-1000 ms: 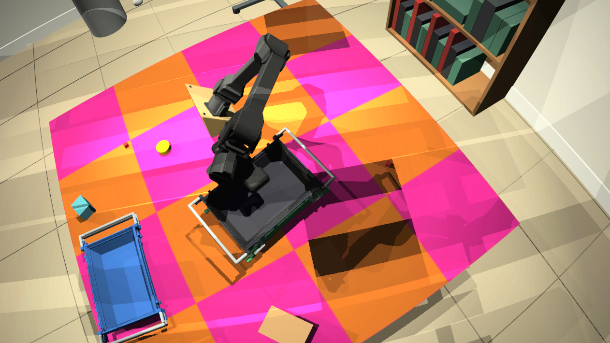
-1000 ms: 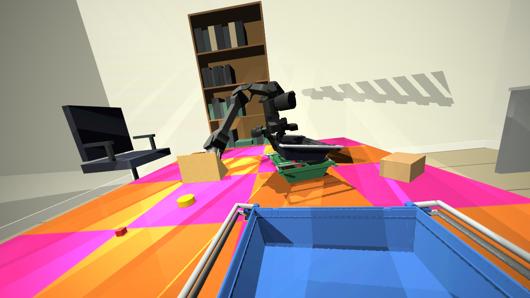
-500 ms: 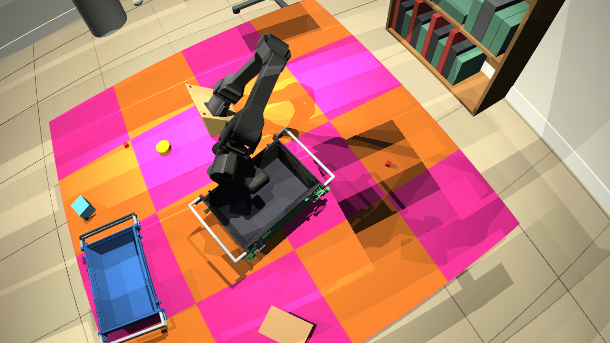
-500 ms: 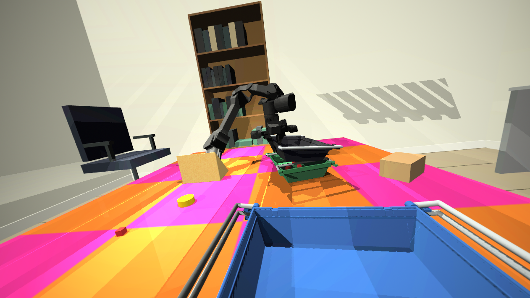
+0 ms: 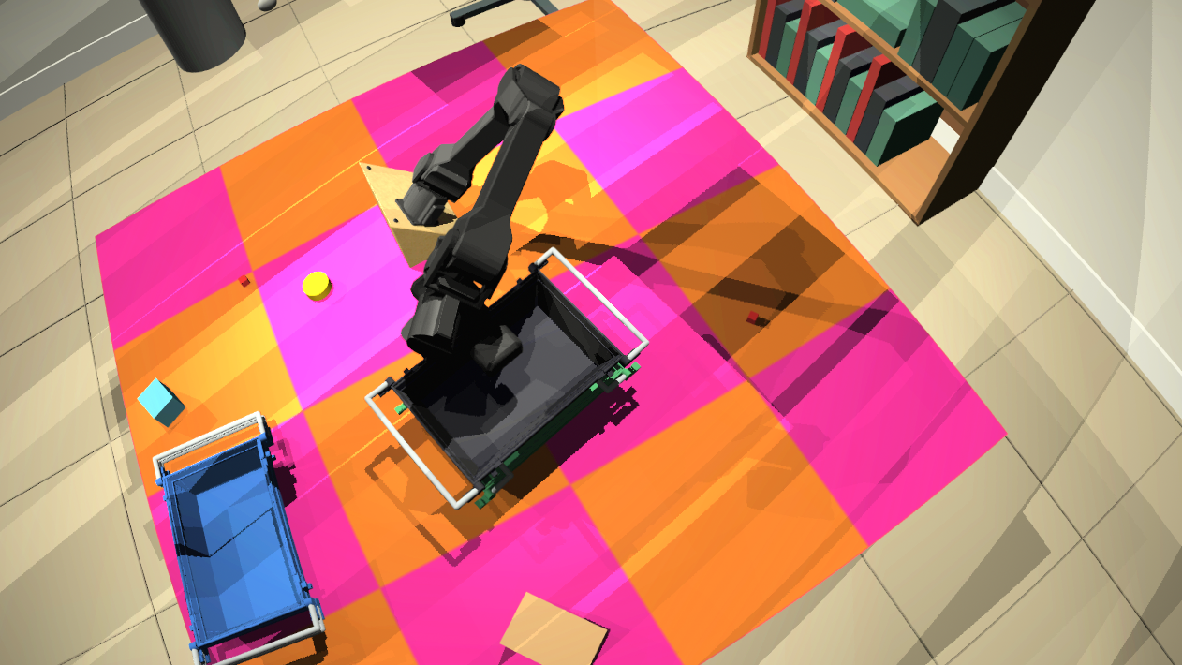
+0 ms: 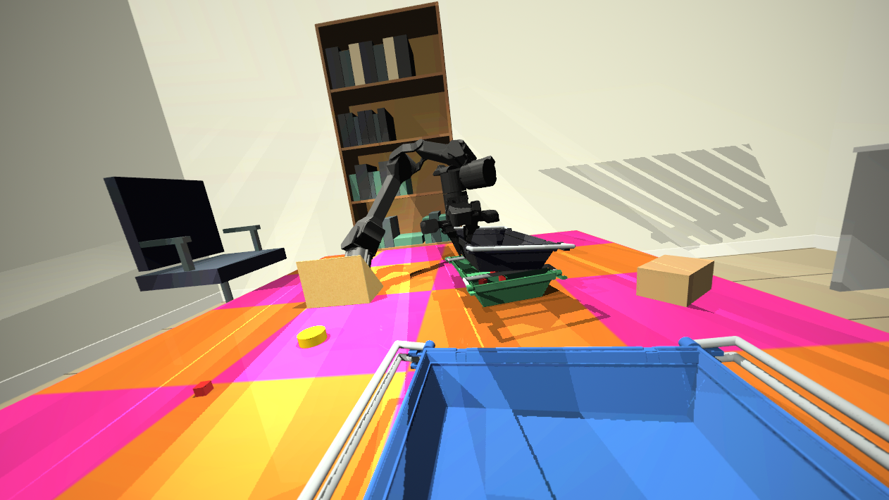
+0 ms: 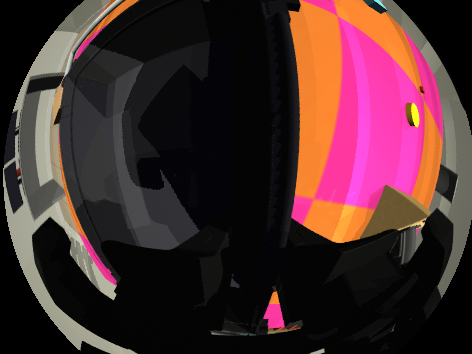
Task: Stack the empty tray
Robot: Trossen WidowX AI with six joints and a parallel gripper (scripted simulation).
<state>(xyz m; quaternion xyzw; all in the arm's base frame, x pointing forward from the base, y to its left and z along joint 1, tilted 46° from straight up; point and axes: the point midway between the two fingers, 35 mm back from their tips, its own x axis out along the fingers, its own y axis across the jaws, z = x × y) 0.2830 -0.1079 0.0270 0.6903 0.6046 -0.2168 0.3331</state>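
The loaded green tray (image 5: 549, 430) (image 6: 516, 291) stands on the mat, with red blocks (image 6: 498, 276) showing inside. A pale wire bar (image 6: 477, 276) shows in across its top near one end; its other bar is mostly hidden. The empty black tray (image 5: 569, 326) (image 6: 509, 260) (image 7: 280, 150) is right above it, roughly level, with its own white bars (image 5: 595, 297) (image 5: 413, 450) swung out. My gripper (image 6: 458, 237) is shut on the black tray's long wall on the arm's side. Whether the black tray rests on the bars cannot be told.
A blue tray (image 5: 239, 529) (image 6: 559, 356) with bars out stands apart. A yellow disc (image 5: 317, 285) (image 6: 311, 336), a teal cube (image 5: 160, 401), small red blocks (image 5: 243, 281) (image 5: 752, 317), a tan box (image 5: 554, 629) (image 6: 663, 282) and a wedge (image 6: 335, 282) near the arm's base are also there.
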